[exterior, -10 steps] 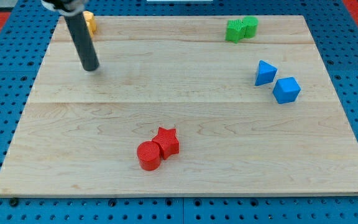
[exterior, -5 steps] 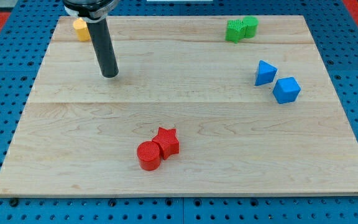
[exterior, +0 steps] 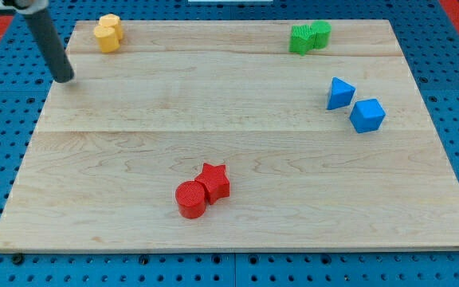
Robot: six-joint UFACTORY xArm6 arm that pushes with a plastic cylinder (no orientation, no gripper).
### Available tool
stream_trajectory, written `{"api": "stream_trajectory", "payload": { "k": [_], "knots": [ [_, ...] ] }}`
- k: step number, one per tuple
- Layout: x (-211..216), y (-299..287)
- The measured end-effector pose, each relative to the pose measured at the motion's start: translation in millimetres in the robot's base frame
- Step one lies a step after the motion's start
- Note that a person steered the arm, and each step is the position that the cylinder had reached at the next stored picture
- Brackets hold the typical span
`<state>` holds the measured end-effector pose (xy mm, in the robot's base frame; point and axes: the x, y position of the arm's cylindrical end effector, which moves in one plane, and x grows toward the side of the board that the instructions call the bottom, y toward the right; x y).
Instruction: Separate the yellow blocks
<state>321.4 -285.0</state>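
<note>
Blue pegboard surrounds the pale wooden board (exterior: 237,143), where we note two yellow blocks (exterior: 107,33) pressed together in the upper left corner, their shapes hard to make out. Our rod carries no fingers to open or close; my tip (exterior: 66,79) sits at the board's left edge, below and left of the yellow pair, apart from them. Elsewhere: two green blocks (exterior: 309,37) touching at upper right, a blue triangular block (exterior: 339,93) just beside a blue cube (exterior: 366,115) at right, and a red cylinder (exterior: 190,199) touching a red star (exterior: 213,182) at lower centre.
</note>
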Motion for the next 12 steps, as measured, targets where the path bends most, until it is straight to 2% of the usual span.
{"api": "stream_trajectory", "payload": {
  "k": [1,2,3,4,5,6,7,8,9,11,12],
  "knots": [
    [-90.3,-11.7],
    [-130.0,-7.3],
    [-122.4,34.4],
    [-77.2,87.6],
    [-70.1,55.3],
    [-69.2,-11.1],
    [-19.7,-1.7],
    [25.3,65.8],
    [51.1,140.6],
    [62.1,161.3],
    [92.0,224.1]
  ]
}}
